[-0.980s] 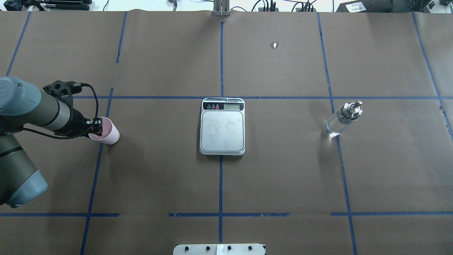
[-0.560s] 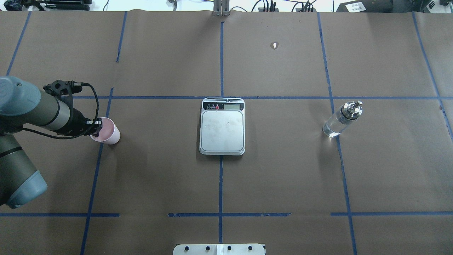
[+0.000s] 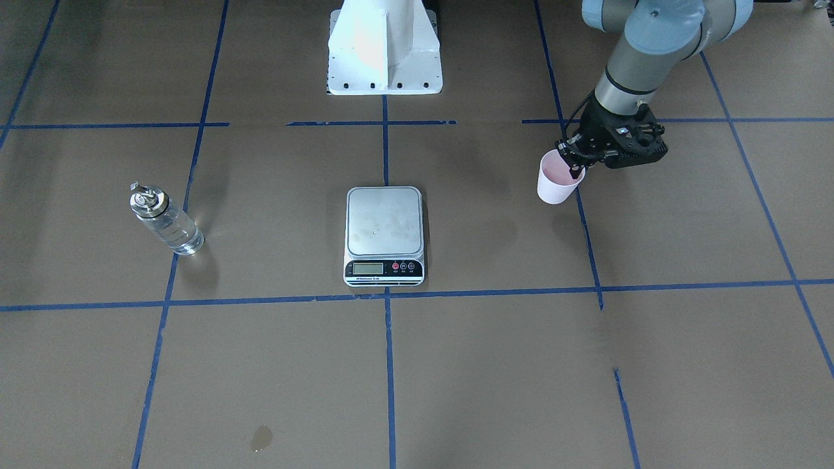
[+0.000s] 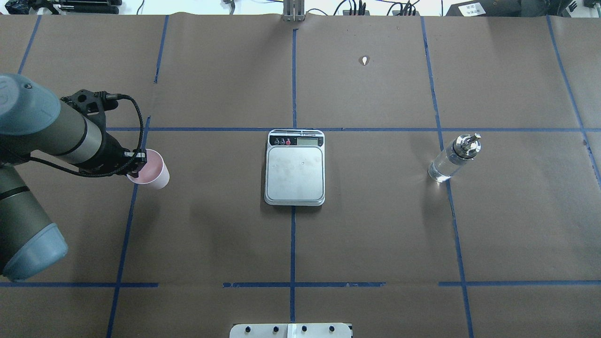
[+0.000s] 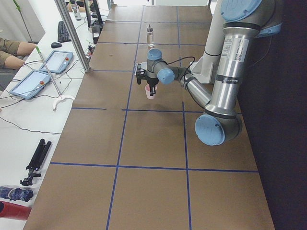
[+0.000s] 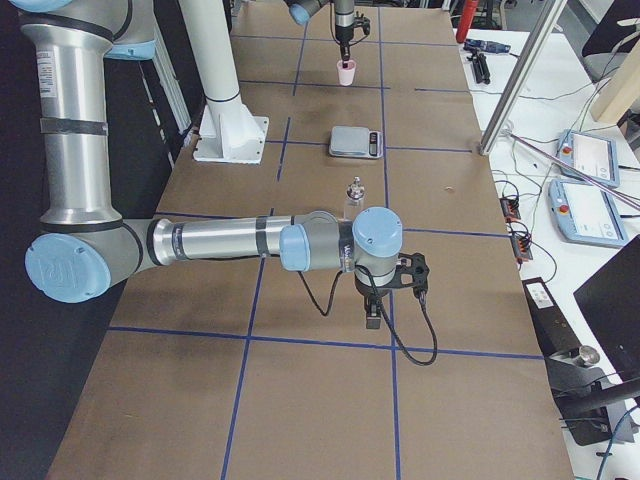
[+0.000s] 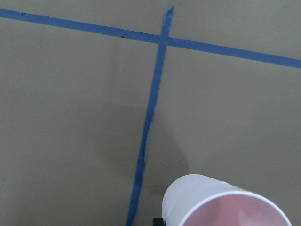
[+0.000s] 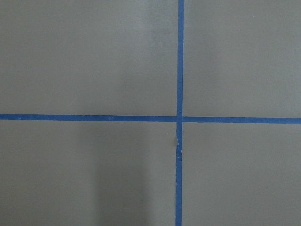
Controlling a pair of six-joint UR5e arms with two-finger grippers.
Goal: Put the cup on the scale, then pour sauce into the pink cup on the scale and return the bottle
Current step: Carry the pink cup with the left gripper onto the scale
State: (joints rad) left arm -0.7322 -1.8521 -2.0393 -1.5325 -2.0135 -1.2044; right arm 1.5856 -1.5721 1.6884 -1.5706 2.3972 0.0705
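Paper, brown and crossed with blue tape lines (image 4: 292, 244), covers the table (image 4: 375, 234) in front of me.

At its middle, on the centre line, lies the scale (image 4: 295, 171). It is flat and rectangular, with a brushed steel platform. Its black strip carries a small LCD and red and dark round buttons, and that strip lies on the side away from me.

Well off to my right stands the bottle (image 4: 453, 159), by a tape line. It is small, clear glass and cylindrical, with faint printed marks and a shiny metal pourer cap ending in a thin spout.

Well off to my left is the cup (image 4: 157, 176), far from the scale and smaller across than its platform. It is paper and tapered, with its mouth up. The outside is whitish-pink and the inside a deeper pink. It hangs just above the table over a tape line, and the front-facing view shows its shadow lying apart from it on the paper.

My left gripper (image 4: 136, 165) is clamped on the cup's rim on the side nearest my arm, one finger dipping inside the mouth and the other outside the wall.

My right gripper (image 6: 372, 315) hangs high over a tape crossing near the right end of the table. Only the side view shows it, so I cannot tell how its fingers stand.
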